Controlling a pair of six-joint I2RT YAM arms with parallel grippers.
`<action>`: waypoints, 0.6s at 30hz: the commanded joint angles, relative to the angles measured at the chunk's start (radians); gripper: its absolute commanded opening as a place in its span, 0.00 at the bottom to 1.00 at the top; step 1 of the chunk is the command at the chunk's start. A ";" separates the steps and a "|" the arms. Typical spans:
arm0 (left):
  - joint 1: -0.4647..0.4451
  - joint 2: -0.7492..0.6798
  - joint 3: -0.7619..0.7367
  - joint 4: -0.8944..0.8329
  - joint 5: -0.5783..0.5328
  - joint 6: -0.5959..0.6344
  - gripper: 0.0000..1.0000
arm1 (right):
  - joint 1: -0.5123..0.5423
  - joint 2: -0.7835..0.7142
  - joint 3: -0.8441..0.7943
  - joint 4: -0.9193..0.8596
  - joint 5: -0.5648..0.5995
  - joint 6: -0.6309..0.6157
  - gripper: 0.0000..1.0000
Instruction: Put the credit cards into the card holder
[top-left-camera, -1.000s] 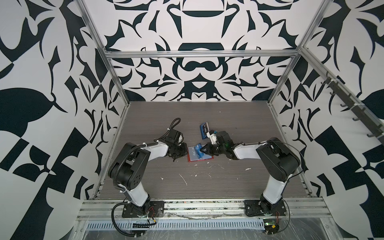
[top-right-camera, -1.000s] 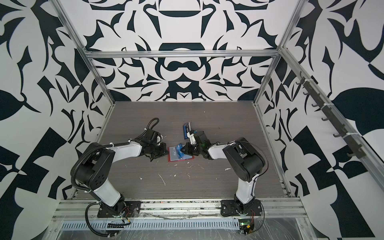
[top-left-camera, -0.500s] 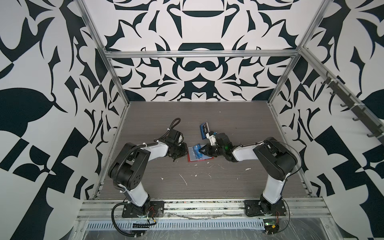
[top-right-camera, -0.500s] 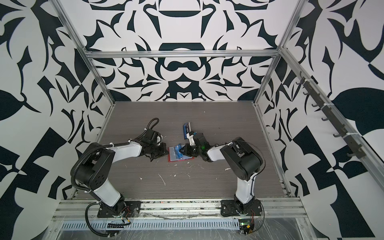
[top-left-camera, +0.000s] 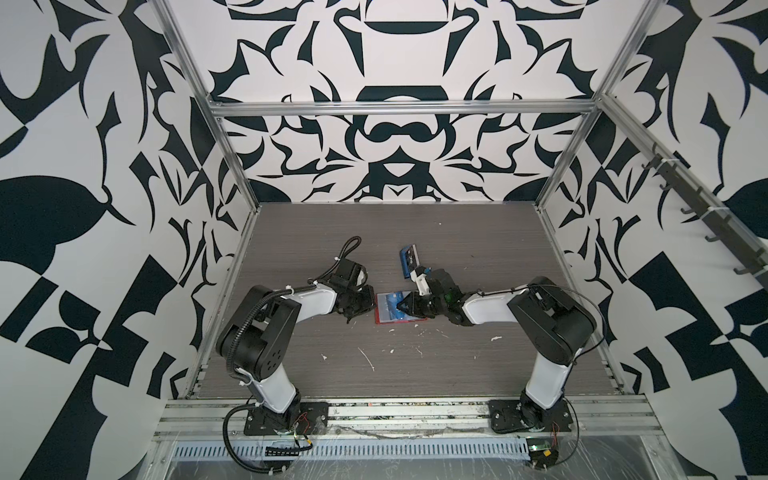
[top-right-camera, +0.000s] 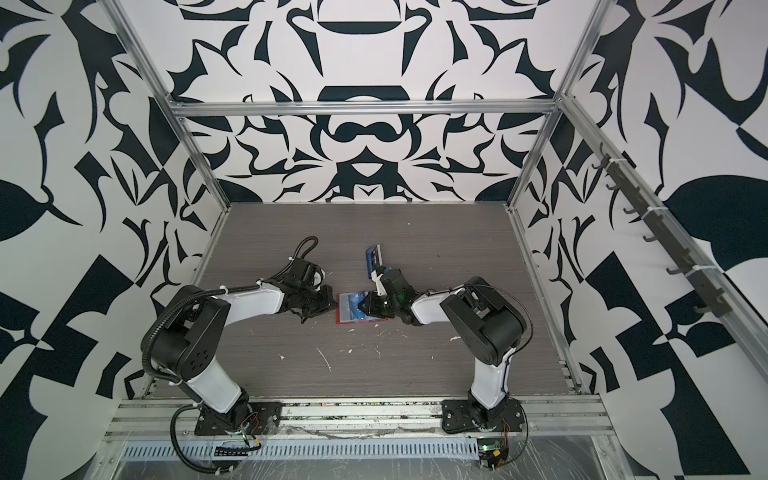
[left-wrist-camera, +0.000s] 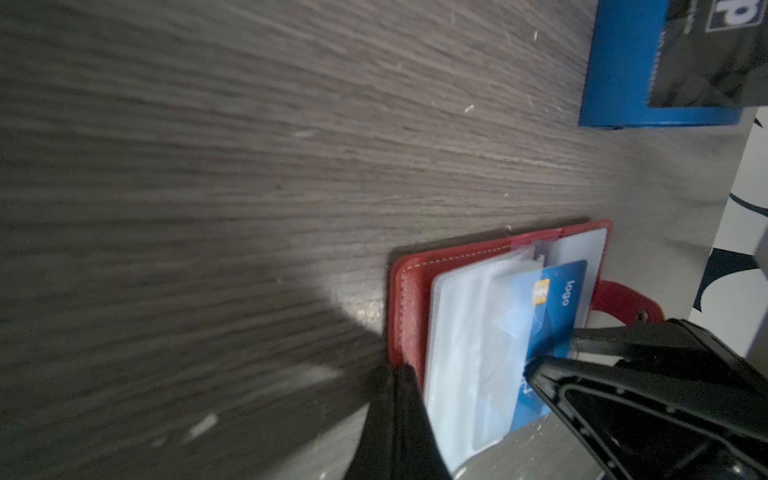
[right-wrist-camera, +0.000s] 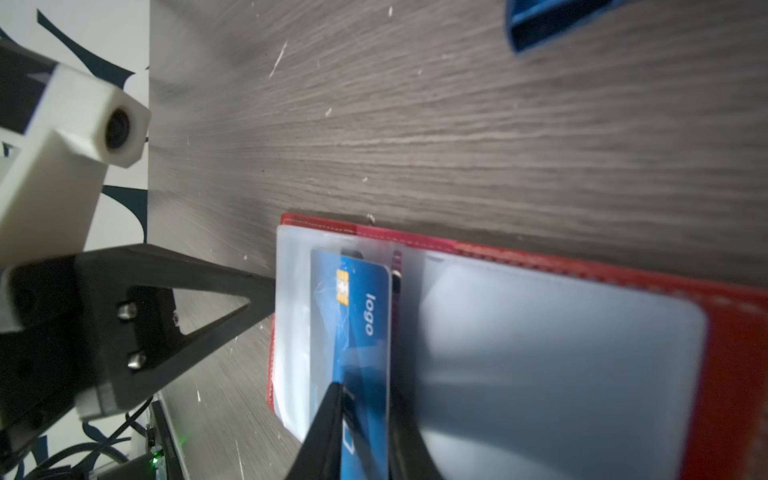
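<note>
Card holder (left-wrist-camera: 409, 291) lies open on table (top-left-camera: 478, 365), centre, between both arms. Blue card (right-wrist-camera: 361, 316) sits partway in a clear sleeve pg (right-wrist-camera: 293, 316). R gripper (right-wrist-camera: 363, 388): jaws narrowly apart, straddling card's outer end; can't tell if pinching. L gripper (left-wrist-camera: 401, 374): closed, tips touching holder's red edge. Blue rack (top-left-camera: 405, 266) w/ dark card (top-left-camera: 412, 257) stands behind holder, apart.

Red card holder (right-wrist-camera: 737, 353), blue credit card (right-wrist-camera: 368, 299)

A blue rack (top-left-camera: 404, 264) stands on the grey wood-grain table (top-left-camera: 478, 365), with white flecks (top-left-camera: 368, 359) scattered nearer the front.
</note>
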 joint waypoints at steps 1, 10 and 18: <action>-0.004 0.019 -0.031 -0.040 -0.038 -0.005 0.00 | 0.022 -0.045 0.042 -0.190 0.093 -0.071 0.28; -0.004 0.016 -0.029 -0.040 -0.035 -0.001 0.00 | 0.062 -0.071 0.135 -0.389 0.213 -0.142 0.44; -0.004 0.018 -0.028 -0.040 -0.032 0.001 0.00 | 0.087 -0.083 0.202 -0.489 0.287 -0.179 0.52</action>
